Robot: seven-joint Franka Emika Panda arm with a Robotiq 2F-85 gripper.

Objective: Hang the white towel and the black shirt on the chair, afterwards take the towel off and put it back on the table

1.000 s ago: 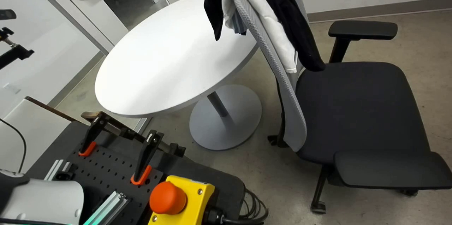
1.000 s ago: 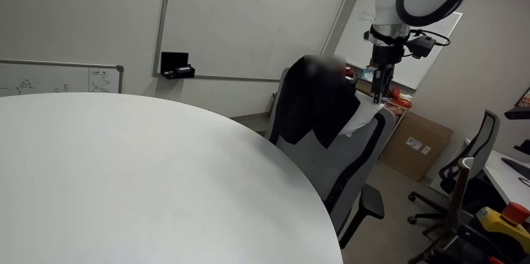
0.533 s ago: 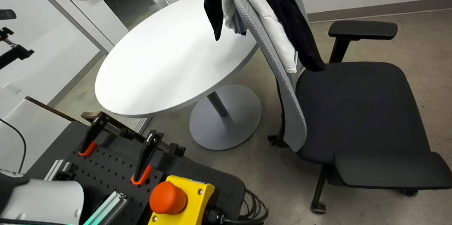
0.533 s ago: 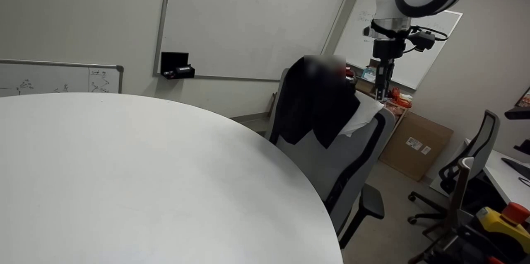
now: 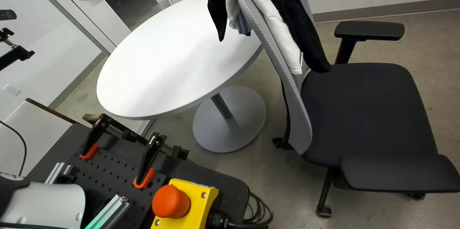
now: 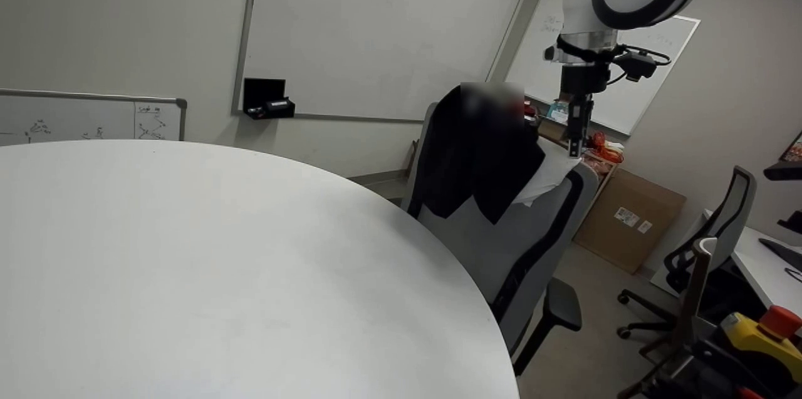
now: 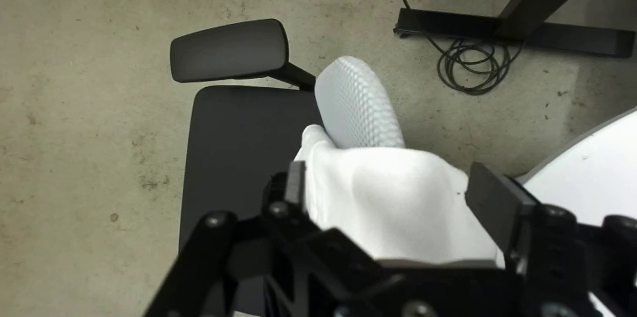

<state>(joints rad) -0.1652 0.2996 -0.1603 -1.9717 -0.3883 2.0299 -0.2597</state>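
The white towel (image 5: 282, 36) hangs over the top of the grey chair back (image 5: 298, 124), and it also shows in an exterior view (image 6: 551, 168). The black shirt (image 6: 451, 155) hangs over the same chair back beside the towel; it also shows in an exterior view (image 5: 287, 9). My gripper (image 7: 388, 172) is open and points down over the towel (image 7: 388, 202), with one finger on each side of it in the wrist view. In an exterior view the fingertips (image 6: 574, 151) are at the towel's top edge; contact cannot be told. The shirt cannot be made out in the wrist view.
The round white table (image 5: 172, 56) stands behind the chair back. A chair armrest (image 7: 229, 51) and the black seat (image 7: 239, 148) lie below the gripper. A yellow emergency-stop box (image 5: 194, 200) and clamps (image 5: 149, 160) sit on the robot's stand.
My gripper has risen slightly, then come down again a little over the towel, with a small sideways shift. The towel, shirt and chair have not moved.
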